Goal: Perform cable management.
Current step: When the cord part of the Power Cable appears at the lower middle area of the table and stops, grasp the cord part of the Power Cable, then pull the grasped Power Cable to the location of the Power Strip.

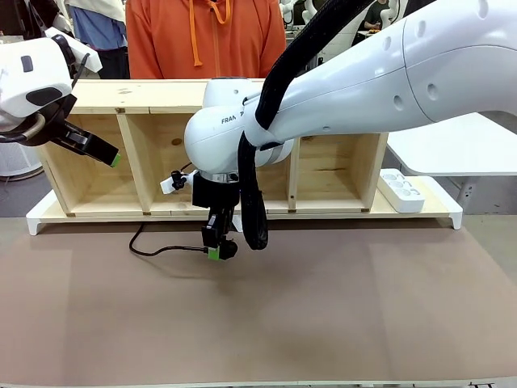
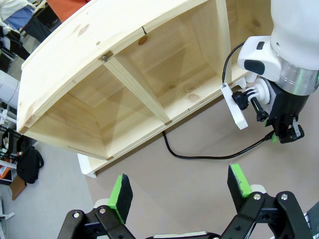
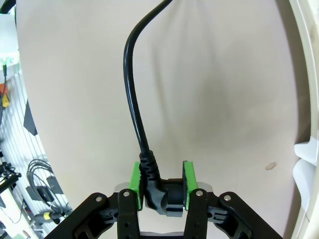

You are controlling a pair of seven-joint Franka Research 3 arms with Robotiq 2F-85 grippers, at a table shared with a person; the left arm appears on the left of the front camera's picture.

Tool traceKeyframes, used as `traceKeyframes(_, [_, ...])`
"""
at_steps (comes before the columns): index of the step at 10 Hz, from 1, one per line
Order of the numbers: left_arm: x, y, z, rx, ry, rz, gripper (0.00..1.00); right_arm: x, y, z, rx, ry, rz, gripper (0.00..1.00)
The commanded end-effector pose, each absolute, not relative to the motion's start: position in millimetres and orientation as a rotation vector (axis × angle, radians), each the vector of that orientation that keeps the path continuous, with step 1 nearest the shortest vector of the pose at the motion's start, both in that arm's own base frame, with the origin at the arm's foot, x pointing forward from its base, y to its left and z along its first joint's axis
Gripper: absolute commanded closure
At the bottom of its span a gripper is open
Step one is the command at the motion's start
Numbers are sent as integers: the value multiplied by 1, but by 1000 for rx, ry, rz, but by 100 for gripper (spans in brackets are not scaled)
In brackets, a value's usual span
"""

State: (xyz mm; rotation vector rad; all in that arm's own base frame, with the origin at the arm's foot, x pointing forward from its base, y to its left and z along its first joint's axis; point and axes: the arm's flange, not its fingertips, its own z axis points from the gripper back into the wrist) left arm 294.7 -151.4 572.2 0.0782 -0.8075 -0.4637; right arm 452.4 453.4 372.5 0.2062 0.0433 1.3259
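On the brown table mat (image 1: pixel 339 315), just in front of one wooden shelf (image 1: pixel 97 95): one cable (image 1: pixel 157 252), long axis left-right along the shelf front, plug (image 3: pixel 162 191) end toward the robot's right. Right gripper (image 1: pixel 216 252) points down, jaws narrow, clamping the plug. Left gripper (image 2: pixel 182 189) is raised near the shelf's left end, jaws wide, empty.

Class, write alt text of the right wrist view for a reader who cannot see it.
The right pincer clamps the chunky black plug of the cable between its green pads. The thin cord curves up across the brown table to the picture's top edge.
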Motion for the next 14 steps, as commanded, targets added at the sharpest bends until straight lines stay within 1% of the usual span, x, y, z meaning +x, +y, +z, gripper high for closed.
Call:
traceKeyframes(1, [293, -151, 573, 93, -802, -467, 0, 455, 454, 371, 194, 38, 1346, 79])
traceKeyframes(11, [293, -151, 573, 93, -802, -467, 0, 455, 454, 371, 194, 38, 1346, 79])
traceKeyframes(12, [293, -151, 573, 93, -802, -467, 0, 453, 454, 370, 208, 46, 1326, 61])
traceKeyframes(14, [293, -151, 573, 93, -802, -467, 0, 434, 446, 373, 218, 59, 1288, 61])
